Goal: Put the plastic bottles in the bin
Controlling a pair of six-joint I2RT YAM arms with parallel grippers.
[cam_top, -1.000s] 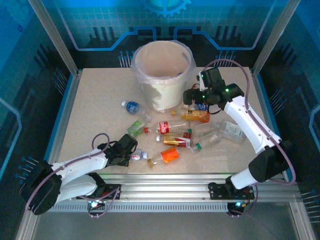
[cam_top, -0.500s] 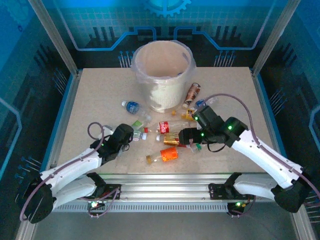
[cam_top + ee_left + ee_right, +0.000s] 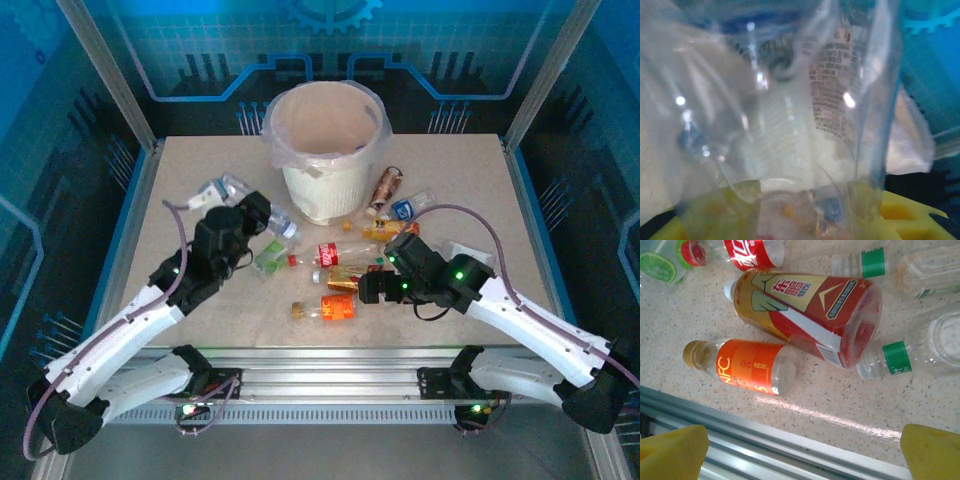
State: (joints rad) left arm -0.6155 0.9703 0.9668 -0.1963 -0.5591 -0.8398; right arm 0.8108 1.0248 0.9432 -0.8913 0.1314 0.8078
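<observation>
My left gripper (image 3: 238,218) is shut on a clear plastic bottle (image 3: 214,189), held above the table left of the bin (image 3: 325,150). In the left wrist view that bottle (image 3: 790,100) sits between the yellow fingers (image 3: 905,212). The bin is a tall white bucket lined with a thin bag. My right gripper (image 3: 368,287) hangs open over the front pile, just right of an orange-labelled bottle (image 3: 335,308). In the right wrist view the orange bottle (image 3: 745,367) and a red-and-gold bottle (image 3: 810,315) lie beyond the spread yellow fingers (image 3: 670,450), nothing between them.
More bottles lie loose on the table: a lime-labelled one (image 3: 268,258), a red cola one (image 3: 335,253), a brown one (image 3: 385,185), a blue-labelled one (image 3: 410,207) and a clear one (image 3: 465,252). The metal front rail (image 3: 765,440) runs close under the right gripper.
The left gripper closed on a clear bottle near the front and rose back-left with it. The right arm came down from beside the bin to the front pile, still open.
</observation>
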